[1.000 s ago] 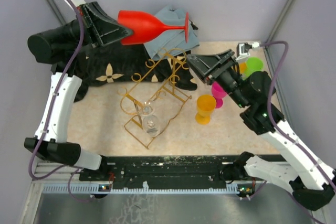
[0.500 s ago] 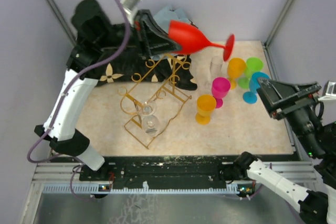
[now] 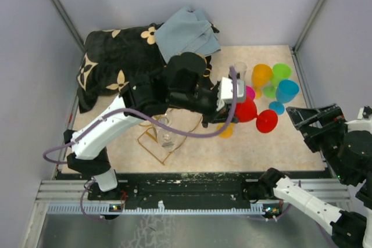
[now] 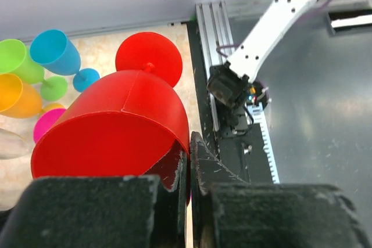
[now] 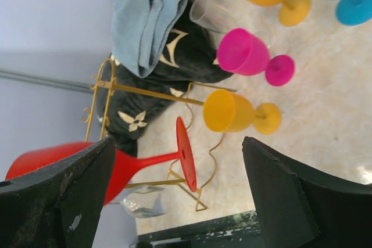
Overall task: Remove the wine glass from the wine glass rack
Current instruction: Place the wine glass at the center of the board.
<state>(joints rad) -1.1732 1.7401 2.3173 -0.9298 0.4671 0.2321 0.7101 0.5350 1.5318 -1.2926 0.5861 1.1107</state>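
Plain pale lilac walls (image 3: 261,4) stood well beyond the jaws of the left gripper (image 4: 189,164) and off to both sides, with grey metal posts (image 3: 318,7) in the corners. Under those jaws was a beige marbled tabletop (image 3: 290,143), edged by a metal rail (image 3: 186,208). Light was soft and even.

Top external: high, behind the arm bases, looking down on the whole tabletop (image 3: 288,143). Left wrist: very close, looking past the left end effector (image 4: 189,156) over the red wine glass (image 4: 116,126) toward the near-edge rail (image 4: 209,33). Right wrist: farther back at the right side, view rolled sideways, looking between the right end effector (image 5: 177,143) fingers across the tabletop. All three views share the red wine glass and the coloured goblets (image 3: 273,76).
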